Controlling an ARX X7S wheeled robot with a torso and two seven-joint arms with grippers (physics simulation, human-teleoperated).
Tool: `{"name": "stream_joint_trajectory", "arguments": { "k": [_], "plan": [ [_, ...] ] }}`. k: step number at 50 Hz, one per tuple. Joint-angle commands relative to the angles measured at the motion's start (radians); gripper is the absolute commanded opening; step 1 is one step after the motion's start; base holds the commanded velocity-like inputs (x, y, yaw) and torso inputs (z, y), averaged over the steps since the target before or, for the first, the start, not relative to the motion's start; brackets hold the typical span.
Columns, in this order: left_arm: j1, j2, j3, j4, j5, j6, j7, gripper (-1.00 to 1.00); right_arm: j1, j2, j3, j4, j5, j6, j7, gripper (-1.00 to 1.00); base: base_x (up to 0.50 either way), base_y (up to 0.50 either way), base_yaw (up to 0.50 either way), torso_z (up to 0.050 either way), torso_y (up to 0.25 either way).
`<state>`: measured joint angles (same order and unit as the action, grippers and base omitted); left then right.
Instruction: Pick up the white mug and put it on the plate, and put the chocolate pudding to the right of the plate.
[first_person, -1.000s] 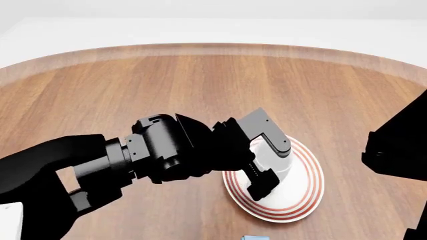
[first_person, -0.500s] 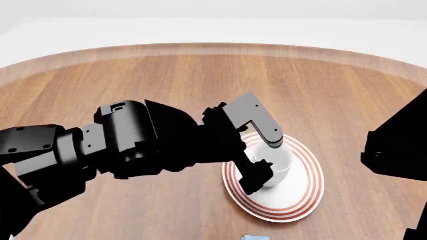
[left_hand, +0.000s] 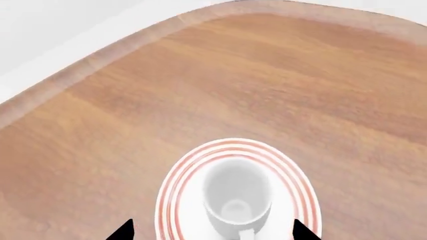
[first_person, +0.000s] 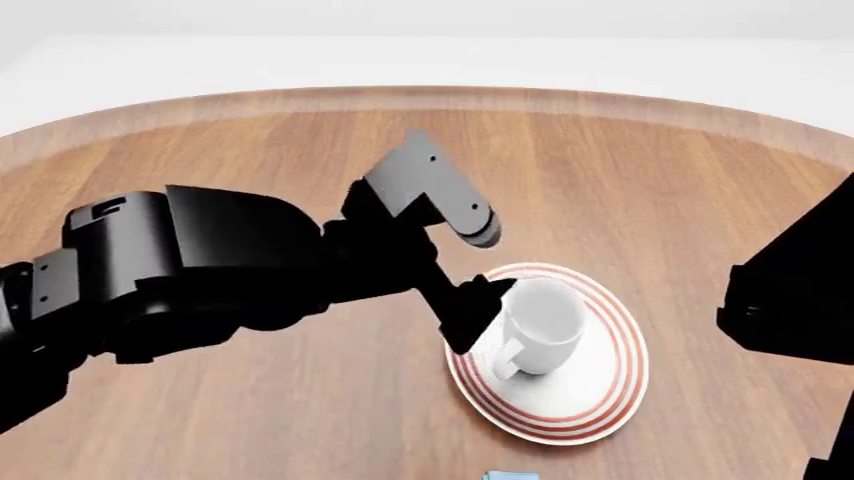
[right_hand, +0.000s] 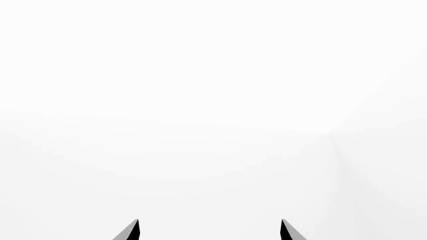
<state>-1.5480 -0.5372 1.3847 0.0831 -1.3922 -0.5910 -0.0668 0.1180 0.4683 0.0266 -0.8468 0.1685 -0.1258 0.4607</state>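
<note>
The white mug (first_person: 541, 322) stands upright on the plate (first_person: 622, 372), handle toward me, and nothing touches it. My left gripper (first_person: 478, 278) hangs open above and to the left of the mug, its lower fingertip close to the mug's left side. In the left wrist view the white mug (left_hand: 237, 196) sits on the ringed plate (left_hand: 172, 186), seen from above between the wide-apart tips of the left gripper (left_hand: 213, 232). Only a light blue sliver of the chocolate pudding (first_person: 507, 475) shows at the bottom edge. My right gripper (right_hand: 210, 231) is open, facing blank white.
The round wooden table (first_person: 267, 150) stretches behind and to the left of the plate, its rim curving across the back. My right arm (first_person: 787, 300) is a dark bulk at the right edge, next to the plate's right side.
My left gripper has risen and drawn back to the left from around the mug. The mug stays standing on the plate. The right arm has not moved.
</note>
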Motion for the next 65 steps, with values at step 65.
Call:
{"name": "stream_joint_trajectory", "arguments": {
  "k": [65],
  "plan": [
    [0.037, -0.296, -0.303, 0.269, 0.397, 0.295, -0.728, 1.0, -0.008, -0.013, 0.009, 0.01, -0.015, -0.003, -0.005, 1.0, 0.0, 0.0, 0.0, 0.0, 0.0]
  ]
}}
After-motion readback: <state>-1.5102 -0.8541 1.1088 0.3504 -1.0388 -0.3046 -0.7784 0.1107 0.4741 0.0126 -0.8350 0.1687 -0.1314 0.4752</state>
